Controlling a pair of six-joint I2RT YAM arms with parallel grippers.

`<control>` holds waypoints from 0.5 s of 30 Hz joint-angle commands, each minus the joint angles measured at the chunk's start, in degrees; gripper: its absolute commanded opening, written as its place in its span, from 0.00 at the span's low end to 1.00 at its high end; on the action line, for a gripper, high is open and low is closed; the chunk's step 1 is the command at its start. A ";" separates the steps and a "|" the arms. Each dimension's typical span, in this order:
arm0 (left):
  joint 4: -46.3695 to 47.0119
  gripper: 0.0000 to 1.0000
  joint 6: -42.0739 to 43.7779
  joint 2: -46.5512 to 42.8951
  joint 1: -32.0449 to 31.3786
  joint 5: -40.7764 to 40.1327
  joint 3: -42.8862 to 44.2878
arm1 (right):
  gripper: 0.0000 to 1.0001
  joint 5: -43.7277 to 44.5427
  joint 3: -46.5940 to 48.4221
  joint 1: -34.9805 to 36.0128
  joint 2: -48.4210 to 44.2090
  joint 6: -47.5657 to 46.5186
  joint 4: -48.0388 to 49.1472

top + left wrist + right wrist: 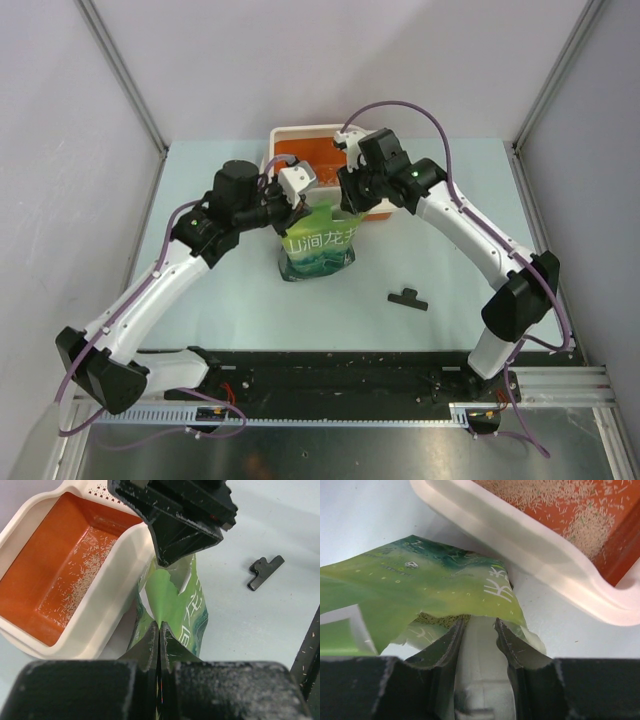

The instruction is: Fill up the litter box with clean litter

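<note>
Your left jaws are clenched on the green pouch; the two fingers are pressed flat together, and a thin edge of the pouch is caught between them. Pale dust lies on the black body just behind these jaws.

Your right jaws are grasping the same pouch at its torn top; they stand directly opposite the left jaws and just beyond them. In the right wrist view there is a narrow gap between those jaws, and pale folded film of the pouch fills it; green flaps spread to both sides.

The pouch hangs between the two pairs of jaws, with its printed body below them. In the top view its lower end is near the counter; you cannot tell if it touches.

The litter box is to the left of the left jaws and a little farther; for the right jaws it is beyond them and to the right. Its cream rim is just beside the pouch; contact cannot be told. The perforated section is at the end far from the left jaws.

The clean litter is inside the box, a thin scatter of pale grains on the orange floor; much orange shows between them.

A black clip lies flat on the counter, right of the left jaws and farther, well apart from the pouch.
</note>
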 commanded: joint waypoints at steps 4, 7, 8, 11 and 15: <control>7.91 0.00 -4.57 -5.42 -1.83 3.11 1.85 | 0.00 8.83 -3.82 -0.83 -0.29 0.60 1.47; 8.78 0.00 -6.42 -5.68 -2.45 1.88 1.58 | 0.00 10.06 -5.67 -0.22 -0.02 2.09 1.82; 9.40 0.00 -8.16 -5.68 -2.62 1.44 1.76 | 0.00 10.06 -6.11 0.05 0.07 2.88 1.91; 10.80 0.00 -11.33 -5.77 -2.62 0.47 2.37 | 0.00 10.24 -6.38 1.45 0.94 3.59 1.82; 12.13 0.00 -12.83 -5.77 -2.71 -1.20 2.03 | 0.00 11.38 -8.21 3.21 1.65 5.34 2.87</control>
